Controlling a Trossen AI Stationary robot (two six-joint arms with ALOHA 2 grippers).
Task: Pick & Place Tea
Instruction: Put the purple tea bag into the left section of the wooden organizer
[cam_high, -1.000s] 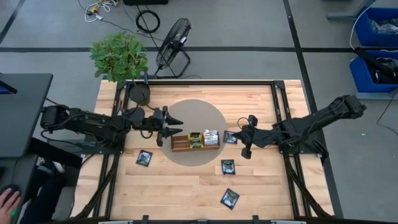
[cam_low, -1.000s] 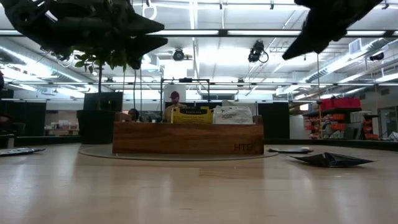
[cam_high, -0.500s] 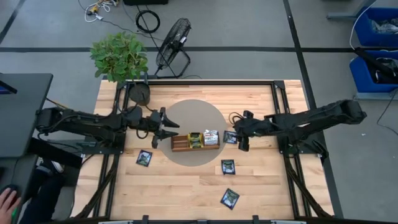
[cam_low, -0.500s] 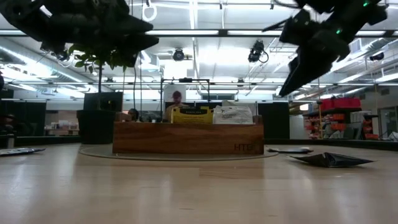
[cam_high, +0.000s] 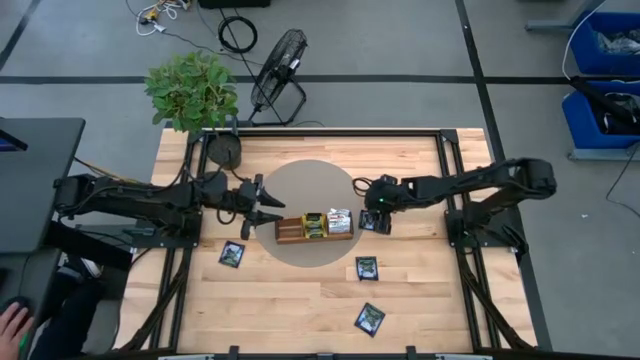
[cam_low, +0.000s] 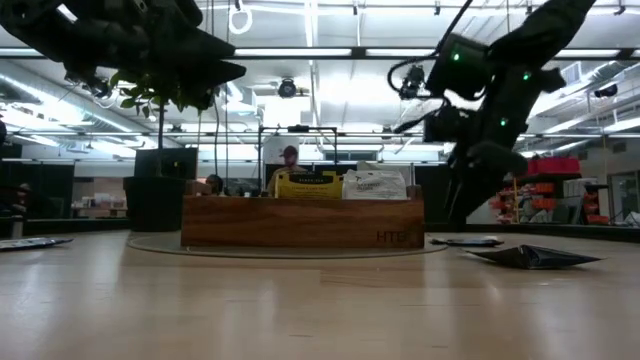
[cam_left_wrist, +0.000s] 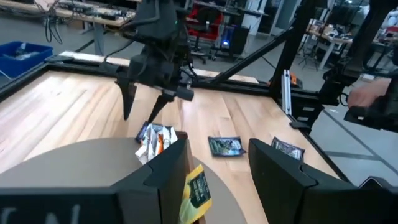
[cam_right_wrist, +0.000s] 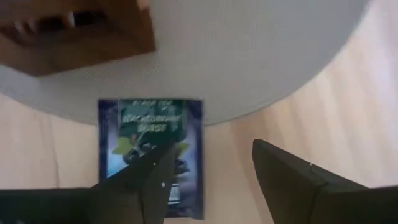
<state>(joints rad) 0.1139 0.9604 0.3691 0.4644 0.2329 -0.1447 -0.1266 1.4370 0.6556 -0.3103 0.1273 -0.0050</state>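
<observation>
The long wooden tray (cam_high: 314, 229) is located at the centre of the table (cam_high: 300, 300), on a round grey mat (cam_high: 315, 180). In the tray, yellow sachets (cam_high: 314, 223) and several white-and-orange sachets (cam_high: 339, 220) are stood upright in the middle and right-hand compartments; the left-hand compartment appears bare.

The right gripper (cam_high: 376, 210) is positioned at 3 o'clock from the tray, just above a black sachet (cam_right_wrist: 149, 146) that lies flat across the mat's edge, partly on the grey and partly on the wood. Its fingers (cam_right_wrist: 292, 180) are spread apart, one over the sachet and one beside it; no contact can be confirmed.

The left gripper (cam_high: 268, 208) is held at 9 o'clock from the tray, above the mat, with its fingers (cam_left_wrist: 283, 177) spread and nothing between them.

Three more black sachets are laid flat on the bare wood: one (cam_high: 232, 254) at 8 o'clock from the tray, one (cam_high: 367, 268) at 4 o'clock, and one (cam_high: 370, 318) farther out at 5 o'clock, near the table's front edge.
</observation>
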